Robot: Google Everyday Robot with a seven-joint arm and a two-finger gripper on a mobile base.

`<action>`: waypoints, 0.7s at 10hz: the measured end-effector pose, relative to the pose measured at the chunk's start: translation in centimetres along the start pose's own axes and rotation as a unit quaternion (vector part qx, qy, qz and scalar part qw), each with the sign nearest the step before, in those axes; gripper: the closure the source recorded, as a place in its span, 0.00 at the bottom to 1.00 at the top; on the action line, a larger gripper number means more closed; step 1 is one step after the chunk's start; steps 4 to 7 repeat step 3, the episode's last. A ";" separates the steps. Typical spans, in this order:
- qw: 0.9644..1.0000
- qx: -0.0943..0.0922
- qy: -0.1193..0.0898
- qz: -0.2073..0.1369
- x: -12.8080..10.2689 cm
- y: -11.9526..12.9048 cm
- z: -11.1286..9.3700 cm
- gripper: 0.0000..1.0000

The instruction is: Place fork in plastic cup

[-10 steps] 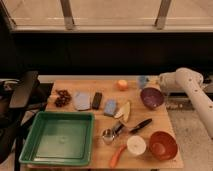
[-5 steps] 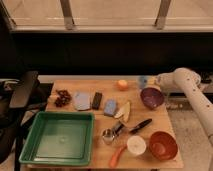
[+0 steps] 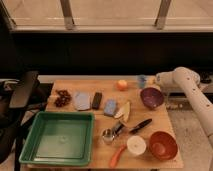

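The small light-blue end of my gripper is above the far right of the wooden table [image 3: 90, 117], just behind the purple bowl [image 3: 151, 97]. My gripper [image 3: 153, 80] is at the end of the white arm [image 3: 186, 85], which reaches in from the right. It hovers behind the purple bowl. I cannot make out the fork; it may be hidden at the gripper.
A green tray [image 3: 30, 150] sits front left. A metal cup [image 3: 107, 136], black-handled knife [image 3: 140, 125], carrot [image 3: 117, 156], white cup [image 3: 136, 145] and orange bowl [image 3: 162, 145] lie front right. Grapes [image 3: 62, 97], sponges [image 3: 82, 100], an orange [image 3: 121, 85] lie further back.
The arm has moved the gripper a little to the left, closer to the orange. Nothing on the table has moved.
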 end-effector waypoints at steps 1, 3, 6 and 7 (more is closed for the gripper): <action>1.000 -0.004 0.001 -0.003 0.0 0.2 -0.1 0.20; 1.000 -0.005 0.002 -0.005 0.0 0.4 -0.1 0.20; 1.000 -0.005 0.002 -0.005 0.0 0.4 -0.1 0.20; 1.000 -0.005 0.002 -0.005 0.0 0.4 -0.1 0.20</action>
